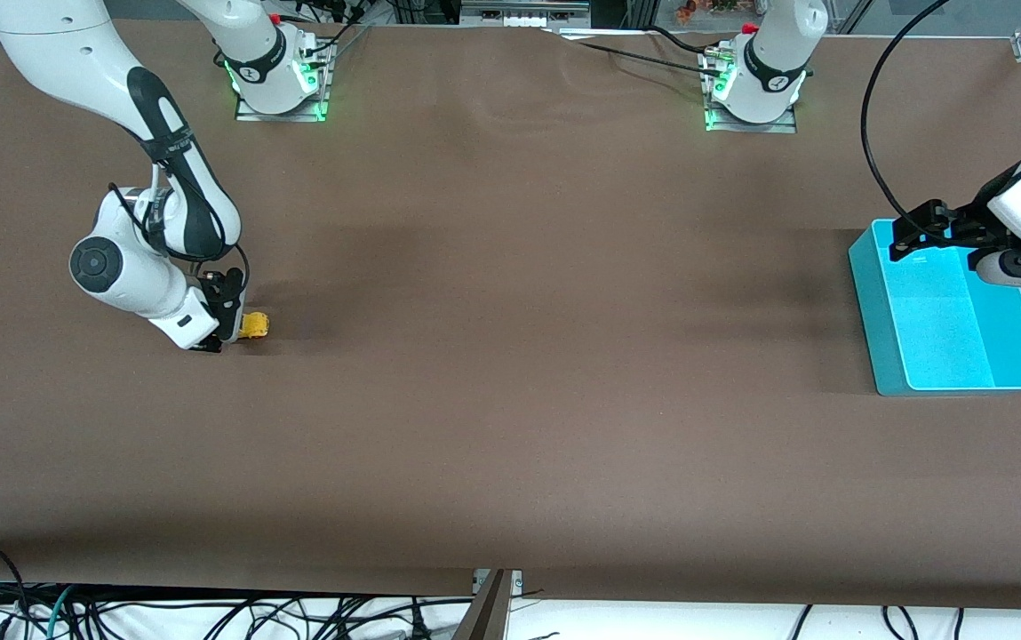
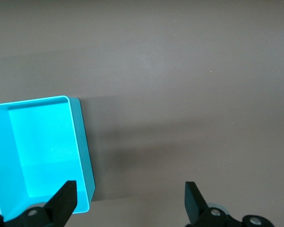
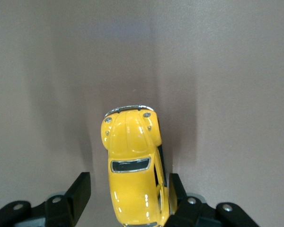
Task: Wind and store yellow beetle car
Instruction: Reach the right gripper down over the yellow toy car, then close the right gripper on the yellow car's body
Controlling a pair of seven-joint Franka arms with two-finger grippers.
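Observation:
The yellow beetle car [image 1: 254, 324] stands on the brown table at the right arm's end. In the right wrist view the yellow beetle car [image 3: 132, 165] lies between the fingers, its hood pointing away from the wrist. My right gripper [image 1: 224, 334] is low at the table and open around the car's rear [image 3: 128, 195]. One finger [image 3: 173, 189] touches the car's side and the other finger [image 3: 78, 191] stands apart from it. My left gripper [image 1: 919, 233] is open and empty, held over the teal bin's edge [image 2: 130, 198], and waits.
A teal open bin [image 1: 874, 311] stands at the left arm's end of the table and holds nothing; its wall also shows in the left wrist view [image 2: 85, 156]. The two arm bases stand along the table's back edge.

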